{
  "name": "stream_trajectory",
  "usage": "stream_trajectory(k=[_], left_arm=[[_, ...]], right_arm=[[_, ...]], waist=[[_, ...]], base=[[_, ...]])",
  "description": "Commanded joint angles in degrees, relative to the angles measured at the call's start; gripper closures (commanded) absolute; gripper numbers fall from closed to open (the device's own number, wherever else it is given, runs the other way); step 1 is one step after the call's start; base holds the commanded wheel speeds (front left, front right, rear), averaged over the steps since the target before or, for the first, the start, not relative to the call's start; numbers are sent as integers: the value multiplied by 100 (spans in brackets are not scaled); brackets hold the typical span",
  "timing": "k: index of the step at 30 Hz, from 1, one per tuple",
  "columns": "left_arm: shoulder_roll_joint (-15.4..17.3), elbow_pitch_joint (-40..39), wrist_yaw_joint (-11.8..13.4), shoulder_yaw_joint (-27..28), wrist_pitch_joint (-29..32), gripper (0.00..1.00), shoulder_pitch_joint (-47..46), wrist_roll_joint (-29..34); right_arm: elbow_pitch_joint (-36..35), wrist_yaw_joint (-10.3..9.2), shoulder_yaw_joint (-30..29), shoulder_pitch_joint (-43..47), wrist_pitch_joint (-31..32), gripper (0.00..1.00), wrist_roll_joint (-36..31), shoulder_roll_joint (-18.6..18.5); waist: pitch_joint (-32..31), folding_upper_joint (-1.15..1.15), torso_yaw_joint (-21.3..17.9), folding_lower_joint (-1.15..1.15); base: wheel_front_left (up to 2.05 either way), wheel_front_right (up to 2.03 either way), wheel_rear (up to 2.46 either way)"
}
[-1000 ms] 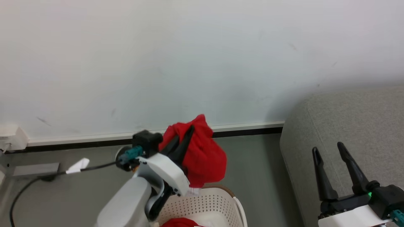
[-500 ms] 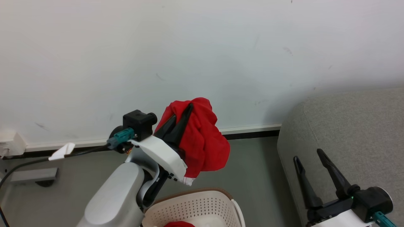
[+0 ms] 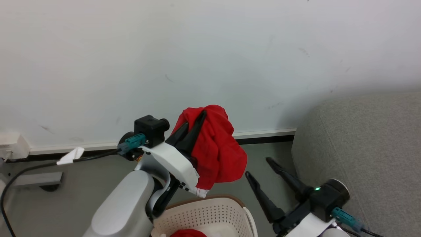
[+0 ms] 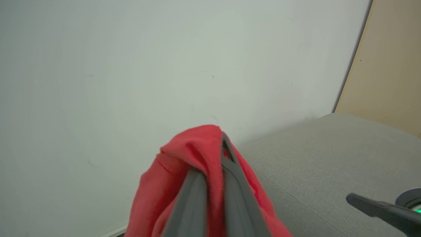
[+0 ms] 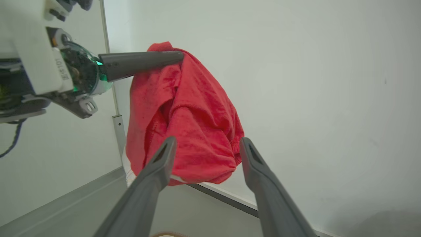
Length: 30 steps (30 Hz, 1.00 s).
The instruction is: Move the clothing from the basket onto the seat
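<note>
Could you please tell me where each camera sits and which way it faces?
Head view: on the head, facing forward and down at wall, basket and sofa; shows left gripper shut on the red garment, right gripper open.
Left wrist view: on the left wrist, looking along its shut fingers toward wall and sofa.
Right wrist view: on the right wrist, looking between its open fingers at the garment.
Shared: all three show the garment.

You get bright, even, diffuse light with no glare. A soft shadow darkens the pale matte wall (image 3: 289, 112) beyond your right tool (image 3: 257, 166), beside the light-grey fabric sofa (image 3: 361, 138). In the left wrist view, the dark fingers (image 4: 194, 204) of your left tool (image 3: 196, 118) blur near the lens.
</note>
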Motion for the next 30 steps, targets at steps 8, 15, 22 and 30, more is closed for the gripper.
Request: stream_trajectory(k=[8, 15, 22, 30], left_arm=[[-86, 105, -50, -148, 32, 100, -109, -18], [-204, 206, -96, -296, 33, 100, -215, -31], [-369, 315, -154, -530, 64, 100, -283, -42], [-539, 460, -222, -830, 76, 100, -318, -106]], right_arm=[[851, -12, 855, -889, 4, 0, 399, 263], [2083, -12, 1318, -1575, 58, 0, 734, 567], [2893, -12, 1761, -2061, 9, 0, 1146, 706], [3402, -12, 2198, -2468, -4, 0, 1613, 771]], waist=[[55, 0, 176, -1], [78, 0, 383, -1], [69, 0, 649, -1], [47, 0, 965, -1]], base=[[0, 0, 0], [0, 0, 0], [0, 0, 0], [0, 0, 0]])
